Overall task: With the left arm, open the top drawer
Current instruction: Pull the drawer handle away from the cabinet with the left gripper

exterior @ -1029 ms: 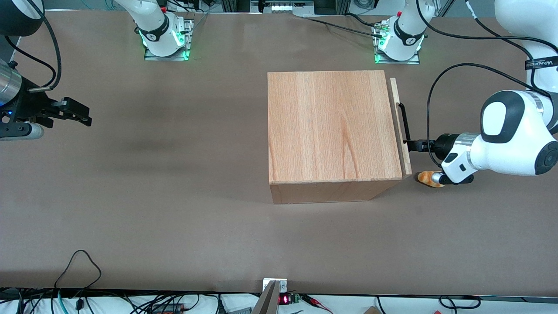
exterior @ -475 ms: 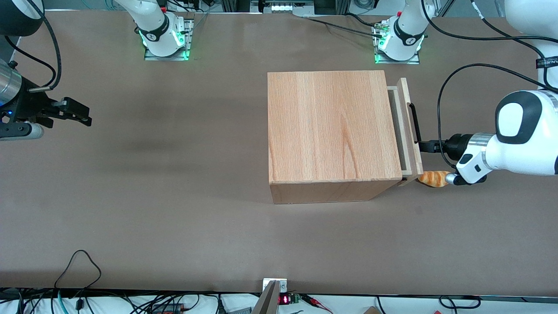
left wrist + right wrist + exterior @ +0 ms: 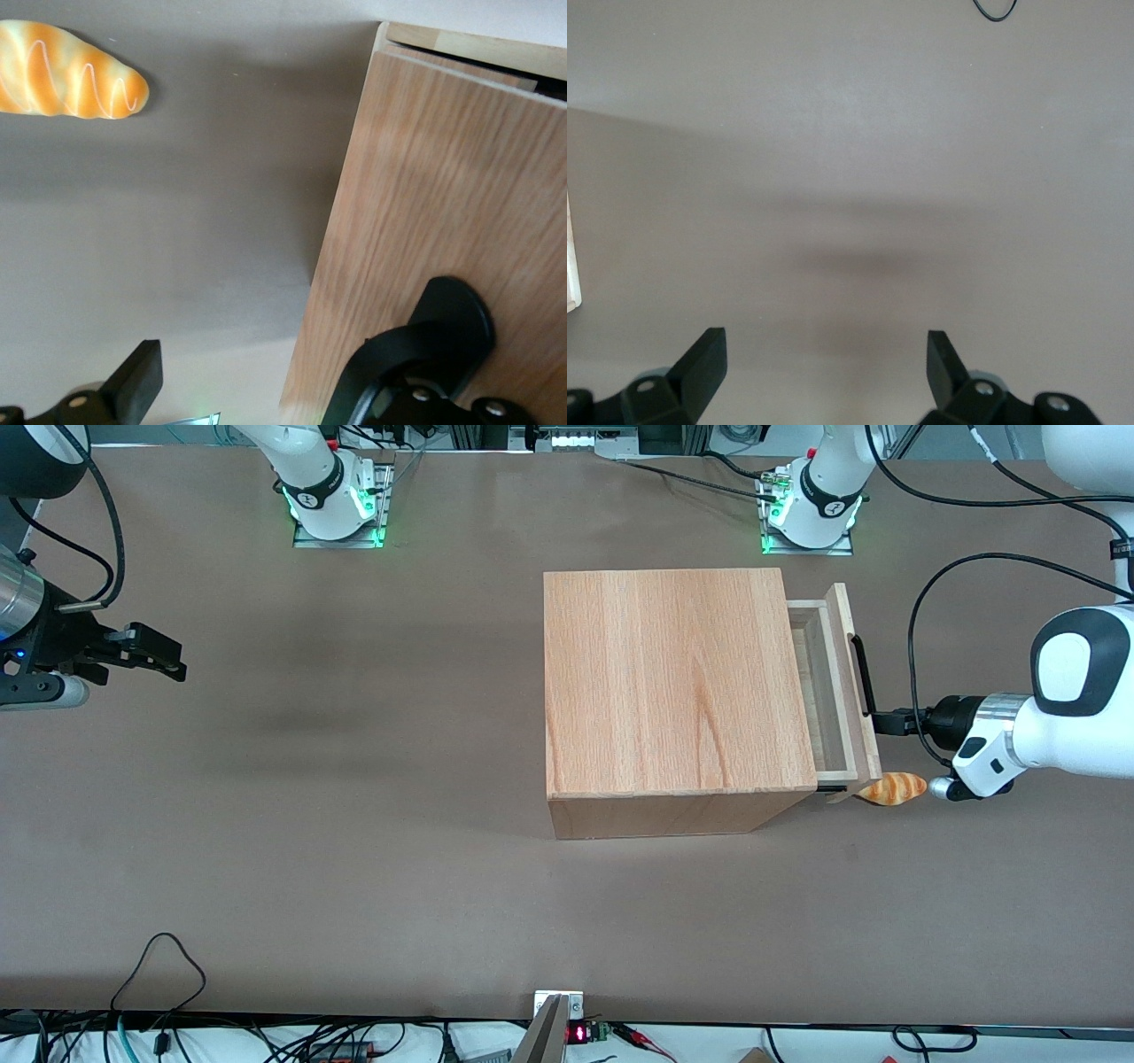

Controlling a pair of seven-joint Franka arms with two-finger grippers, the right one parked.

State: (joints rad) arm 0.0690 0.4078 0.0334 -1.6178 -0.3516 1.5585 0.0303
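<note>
The top drawer (image 3: 837,691) projects partway out of the wooden casing (image 3: 673,682) on the side facing the working arm; most of its tray is hidden inside. The left arm (image 3: 1054,726) reaches in level, its gripper (image 3: 879,720) at the black bar handle (image 3: 862,674), jaws open around the bar. In the wrist view one finger (image 3: 133,385) is cut off at the frame edge and the handle mount (image 3: 443,332) covers the other. A toy croissant (image 3: 891,788) lies on the table (image 3: 354,824) just beside the drawer's nearer front corner.

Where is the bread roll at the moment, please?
In the front view the bread roll lies on the table beside the top drawer's front panel, nearer the camera than the gripper at the handle.
</note>
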